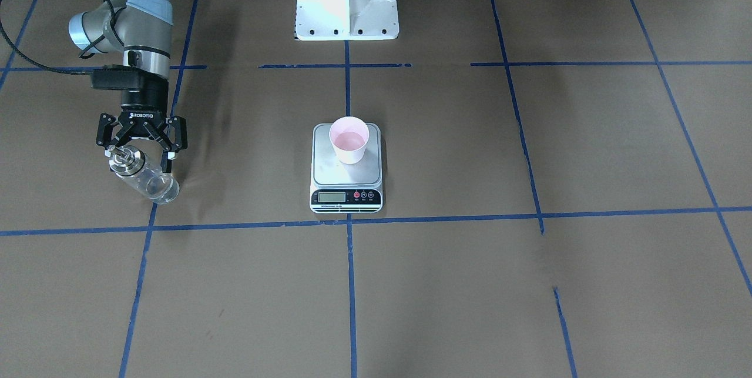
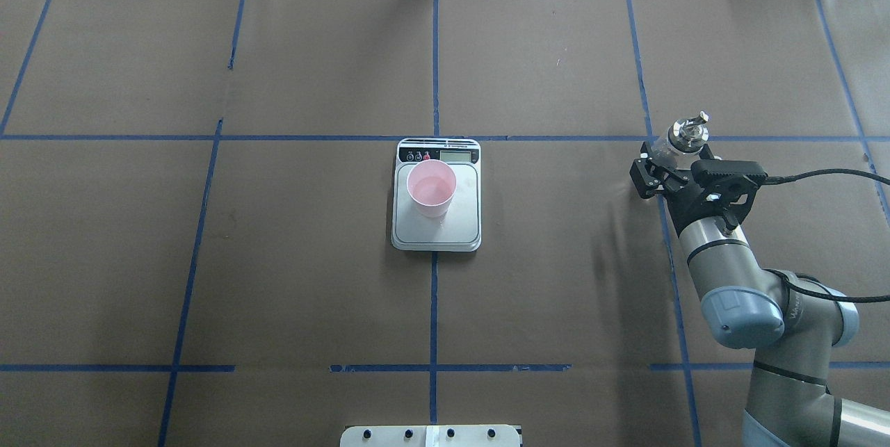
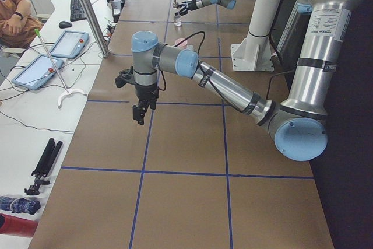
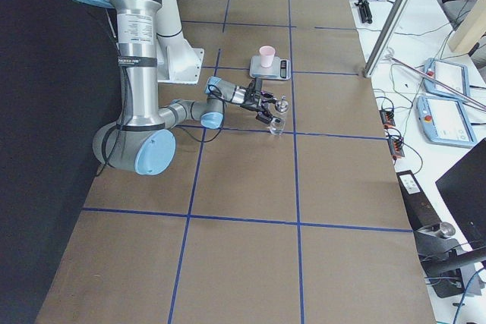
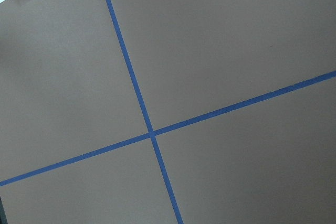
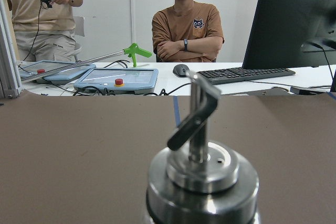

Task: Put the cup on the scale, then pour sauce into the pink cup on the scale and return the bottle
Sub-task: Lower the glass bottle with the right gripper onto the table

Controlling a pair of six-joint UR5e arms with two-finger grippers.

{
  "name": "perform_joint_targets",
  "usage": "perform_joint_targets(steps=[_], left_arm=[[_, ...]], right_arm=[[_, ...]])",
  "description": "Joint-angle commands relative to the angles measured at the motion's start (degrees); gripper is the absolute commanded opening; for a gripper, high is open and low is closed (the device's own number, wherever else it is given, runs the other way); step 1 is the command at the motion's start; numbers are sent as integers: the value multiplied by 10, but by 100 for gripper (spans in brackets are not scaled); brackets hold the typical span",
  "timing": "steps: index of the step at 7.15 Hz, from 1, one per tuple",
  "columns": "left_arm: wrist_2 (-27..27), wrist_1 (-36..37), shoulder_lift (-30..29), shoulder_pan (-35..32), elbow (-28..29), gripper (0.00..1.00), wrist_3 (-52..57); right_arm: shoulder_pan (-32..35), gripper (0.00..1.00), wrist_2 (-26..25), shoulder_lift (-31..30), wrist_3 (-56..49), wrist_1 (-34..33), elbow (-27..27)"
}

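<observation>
Black and two-fingered, the right hand (image 1: pixel 141 156) is held low over the table (image 1: pixel 470 284), with its fingers laid level and reaching toward the operators' side. The bottle (image 1: pixel 154 183) is found between these fingers, one on each side of its upper part. Whether the glass is pressed or left free cannot be told from these views. The bottle is seen upright, with its silver collar and bent spout (image 6: pixel 195 111) filling the right wrist view. Its base is on the table or just above it, and which cannot be decided. A blue tape line (image 1: pixel 141 284) runs just beside it.

Well apart from the bottle, near the middle of the table, the scale (image 1: pixel 329 172) is placed with its black display strip turned toward the operators. The cup (image 1: pixel 352 156) stands upright on the steel platform, on the half away from the display. A shallow clear liquid, the sauce (image 1: pixel 348 140), is seen inside it. The display cannot be read.

The left hand (image 3: pixel 140 112) is shown only in the left side view, pointed down over the table, far from the scale. Its state cannot be told. Brown table, crossing tape and a red object past the table edge are shown in the left wrist view.

Beyond the table edge, a seated person (image 6: pixel 187 30) with folded arms, a standing person (image 6: pixel 44 14) and a keyboard (image 6: pixel 247 73) are seen.
</observation>
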Motion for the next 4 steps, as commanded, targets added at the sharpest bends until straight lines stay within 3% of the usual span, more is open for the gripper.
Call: perform_joint_targets(steps=[1,4], left_arm=[[0,0,-1,0,1,100,0],[0,0,-2,0,1,100,0]], right_arm=[[-14,100,-3,-37,0,0,38],[-47,100,-33,-61,1,0,57]])
